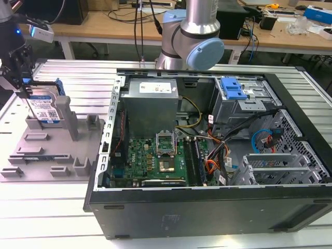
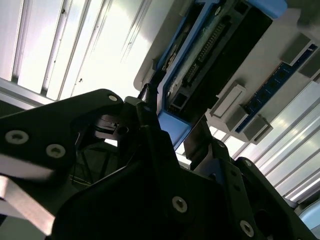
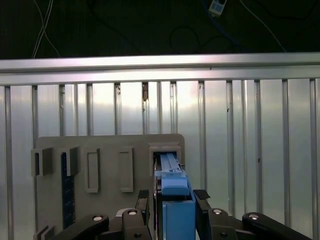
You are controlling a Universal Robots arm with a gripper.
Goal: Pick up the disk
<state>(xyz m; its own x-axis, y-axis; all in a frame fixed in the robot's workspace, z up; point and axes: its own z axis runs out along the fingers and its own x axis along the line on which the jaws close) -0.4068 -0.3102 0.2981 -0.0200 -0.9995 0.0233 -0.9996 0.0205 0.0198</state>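
**Jaws astride the upright disk in the tray**

In the exterior view the gripper [image 1: 24, 89] hangs at the far left of the table [image 1: 52, 220], well apart from the open computer case [image 1: 207, 207]. Directly below it the disk [image 1: 45, 108] stands on edge in a slot of the grey tray [image 1: 46, 155]. Its labelled face is vertical and turned toward the near side.

The disk's upper edge appears to run left to right in the exterior view, and the gripper sits over its left end rather than its middle. In the first wrist view the blue-railed edge of the disk [image 3: 169, 167] runs straight away from the gripper [image 3: 172, 196], so the jaws stand one to each broad face, across the thin dimension and square to the long edge. They lie close against both faces, but I cannot tell whether they pinch. The disk looks seated in its slot, not yet raised.
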